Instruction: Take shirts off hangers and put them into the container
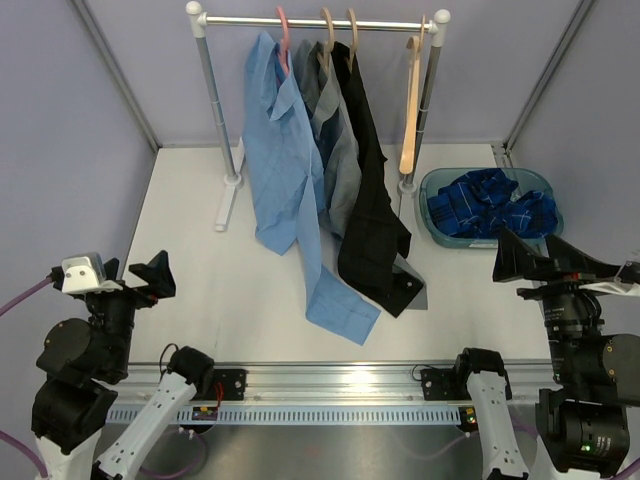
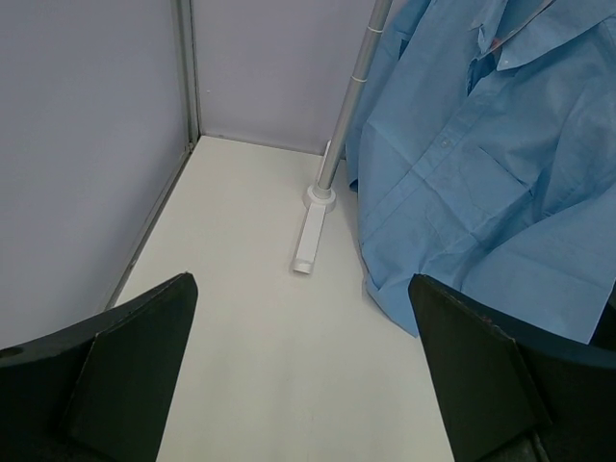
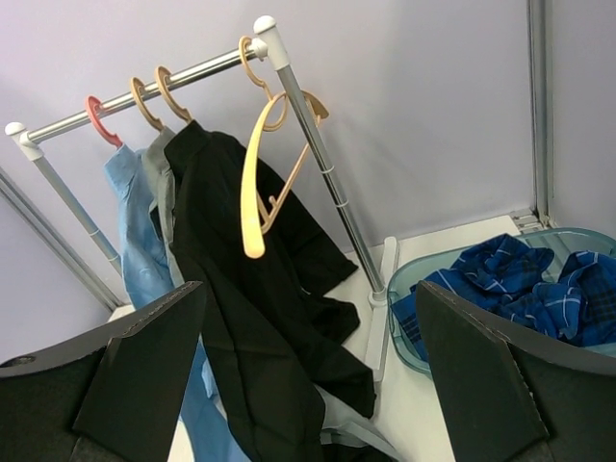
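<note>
Left claw point(image 2: 299, 289) and right claw point(image 3: 310, 289) both wide, holding nothing. Plaid shirt point(image 1: 490, 205) lies in tub point(image 1: 436, 236), far right. Light blue shirt point(image 1: 285, 160), grey shirt point(image 1: 340, 150) and black shirt point(image 1: 370, 230) hang on rail point(image 1: 320, 22). One wooden hanger point(image 1: 410, 120) bare.

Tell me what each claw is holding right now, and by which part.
Nothing is held: the left claw and the right claw both stand open and empty.

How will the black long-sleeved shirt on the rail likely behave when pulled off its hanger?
The black long-sleeved shirt is probably floppy: it hangs in loose folds, its hem pooled on the white table. Its tan wooden hanger only hooks over the steel rail, so it may swing or lift off.
</note>
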Motion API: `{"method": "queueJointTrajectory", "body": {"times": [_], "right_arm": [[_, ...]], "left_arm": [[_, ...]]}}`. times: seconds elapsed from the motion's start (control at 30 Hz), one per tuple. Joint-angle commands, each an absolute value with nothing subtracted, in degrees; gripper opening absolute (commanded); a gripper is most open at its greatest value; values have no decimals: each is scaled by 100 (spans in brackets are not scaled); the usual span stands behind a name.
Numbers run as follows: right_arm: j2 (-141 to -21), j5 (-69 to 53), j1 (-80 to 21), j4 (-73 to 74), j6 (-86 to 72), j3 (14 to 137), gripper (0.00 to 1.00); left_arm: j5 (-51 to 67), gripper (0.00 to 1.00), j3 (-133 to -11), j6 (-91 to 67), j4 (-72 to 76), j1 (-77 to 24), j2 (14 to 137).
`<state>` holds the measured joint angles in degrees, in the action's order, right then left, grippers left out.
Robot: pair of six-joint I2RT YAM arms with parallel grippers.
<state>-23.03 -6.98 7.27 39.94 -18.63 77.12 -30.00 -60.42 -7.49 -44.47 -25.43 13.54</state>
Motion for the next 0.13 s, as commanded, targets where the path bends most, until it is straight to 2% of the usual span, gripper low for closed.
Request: {"method": "queueJointTrajectory", "body": {"times": [0.0, 0.1], "right_arm": [[-2215, -756, 650, 4078, -1731, 7638, 100], [-2188, -782, 650, 4034, -1758, 7585, 99]], "left_arm": [[-3059, 99, -6143, -765, -4351, -2522, 1283], [-3067, 99, -6170, -817, -4351, -2531, 1301]]}}
